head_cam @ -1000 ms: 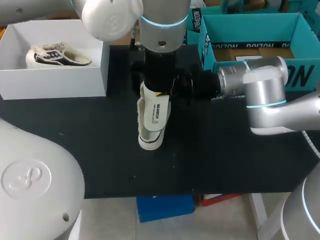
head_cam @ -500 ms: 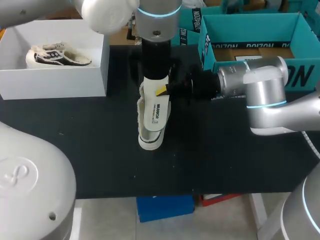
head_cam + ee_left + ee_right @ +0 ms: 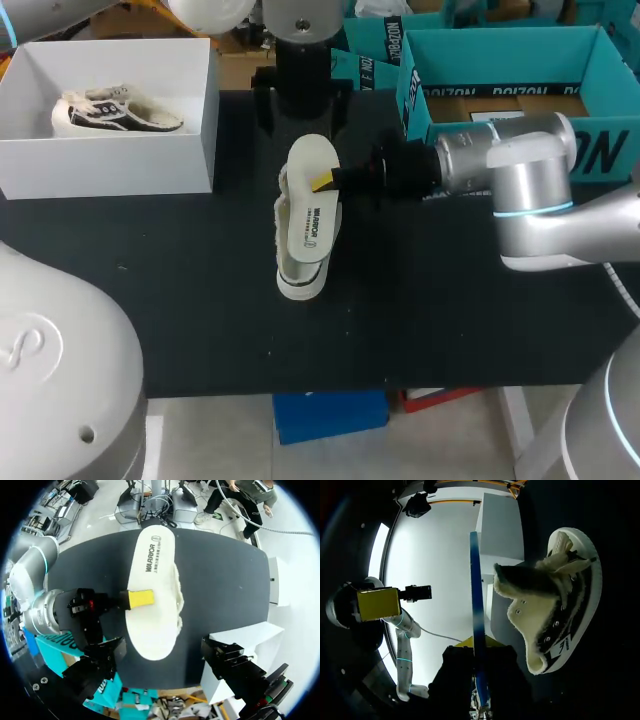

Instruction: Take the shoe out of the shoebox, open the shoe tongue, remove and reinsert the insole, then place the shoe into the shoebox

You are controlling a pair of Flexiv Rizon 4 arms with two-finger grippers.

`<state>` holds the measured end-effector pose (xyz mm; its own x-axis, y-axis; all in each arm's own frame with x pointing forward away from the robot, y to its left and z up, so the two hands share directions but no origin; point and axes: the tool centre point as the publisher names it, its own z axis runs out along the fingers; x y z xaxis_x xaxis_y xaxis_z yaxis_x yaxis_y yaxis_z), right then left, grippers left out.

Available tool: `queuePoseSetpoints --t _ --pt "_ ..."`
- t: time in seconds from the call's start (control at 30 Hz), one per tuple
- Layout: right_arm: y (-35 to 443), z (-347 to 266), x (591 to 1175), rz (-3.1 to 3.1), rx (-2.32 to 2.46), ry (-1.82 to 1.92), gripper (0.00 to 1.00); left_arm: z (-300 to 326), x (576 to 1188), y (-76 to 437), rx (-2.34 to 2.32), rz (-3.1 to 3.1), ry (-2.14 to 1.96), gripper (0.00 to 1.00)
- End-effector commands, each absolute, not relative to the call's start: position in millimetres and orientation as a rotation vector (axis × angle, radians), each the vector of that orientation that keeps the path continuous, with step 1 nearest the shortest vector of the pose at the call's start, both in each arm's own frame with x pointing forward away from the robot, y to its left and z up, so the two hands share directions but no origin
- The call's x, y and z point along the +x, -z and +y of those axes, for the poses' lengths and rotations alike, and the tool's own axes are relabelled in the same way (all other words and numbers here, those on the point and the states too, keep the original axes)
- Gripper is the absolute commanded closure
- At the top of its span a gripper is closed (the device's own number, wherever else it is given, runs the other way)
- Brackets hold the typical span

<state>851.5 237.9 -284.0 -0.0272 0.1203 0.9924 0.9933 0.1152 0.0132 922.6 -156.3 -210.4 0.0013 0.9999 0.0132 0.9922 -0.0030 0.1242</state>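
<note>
Right gripper [image 3: 322, 182]: fingers closed narrow on the insole [image 3: 308, 215], pinching its edge partway along. One yellow tip lies on the printed upper face. The under finger is hidden from above.
Insole: white, printed side up, blue underside seen edge-on in the right wrist view. It runs crosswise through the right fingers and lies flat above the shoe's opening.
Shoe [image 3: 298, 283]: cream canvas, sole down on the table [image 3: 450, 330], directly under the insole and below the right fingers. In the right wrist view its collar is spread open and close to the insole's underside; I cannot tell if they touch.
Left gripper [image 3: 164, 649]: fingers spread wide, gripping nothing. The insole and shoe are ahead of them, well clear of both fingers.
Teal shoebox [image 3: 415, 95]: open, behind the right gripper, beside its wrist, apart from the shoe.
White shoebox [image 3: 110, 165]: beyond the right fingertips, past the insole and near the table edge. A second shoe [image 3: 120, 110] lies inside it.
</note>
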Motion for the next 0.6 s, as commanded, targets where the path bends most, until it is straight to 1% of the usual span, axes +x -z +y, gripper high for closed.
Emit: queuePoseSetpoints --t 0.03,0.6 --pt "285 239 852 -1.366 -1.204 1.077 1.0 -157 945 216 2.174 2.173 -0.122 0.0" --pt "285 239 852 -1.366 -1.204 1.077 1.0 -160 997 232 2.174 2.194 -0.087 0.0"
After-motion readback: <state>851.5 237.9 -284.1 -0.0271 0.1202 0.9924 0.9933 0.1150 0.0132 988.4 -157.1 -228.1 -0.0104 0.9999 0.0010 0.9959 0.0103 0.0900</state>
